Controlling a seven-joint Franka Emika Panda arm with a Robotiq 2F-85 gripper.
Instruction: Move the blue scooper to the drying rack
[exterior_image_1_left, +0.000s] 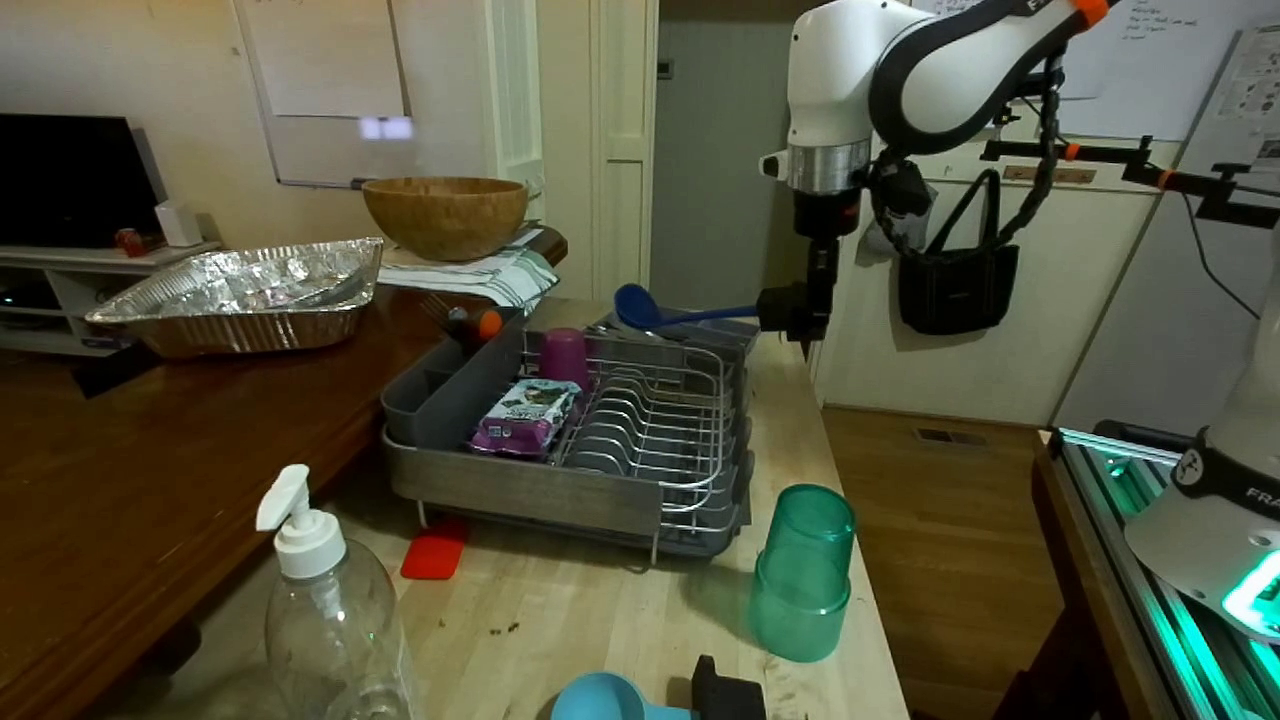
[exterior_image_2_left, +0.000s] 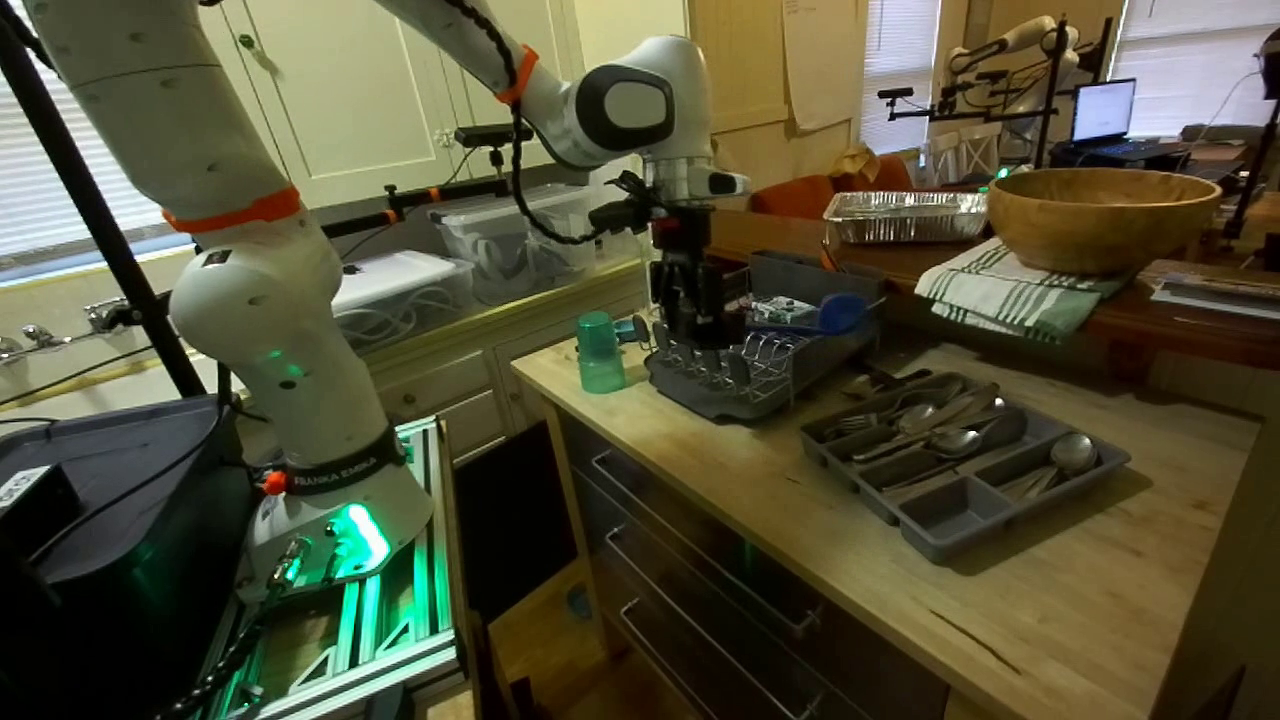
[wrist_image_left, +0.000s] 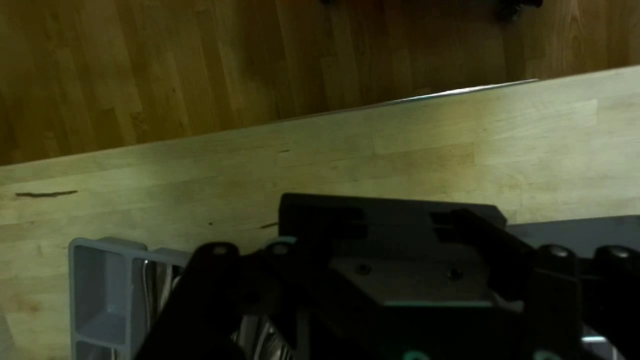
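Gripping blue scooper by handle end btwn black fingers, approx. level, w/ rounded end free. Held up nr one end of drying rack; can't tell if directly over or just beside. Can see purple cup & purple-wht packet in rack, nr ea. other. On bench, in an exterior view, can make out teal-green tumbler, red flat item at rack's lower edge, clear pump bottle & pt. of lt-blue item at view's bottom edge. Nr same rack end as scooper, can spot grey cutlery tray w/ spoons, also partly visible in wrist view. Farther out, on dark-wood bench, can see foil pan & nr it wooden bowl set on striped towel. Behind white arm, can see black bag hanging.
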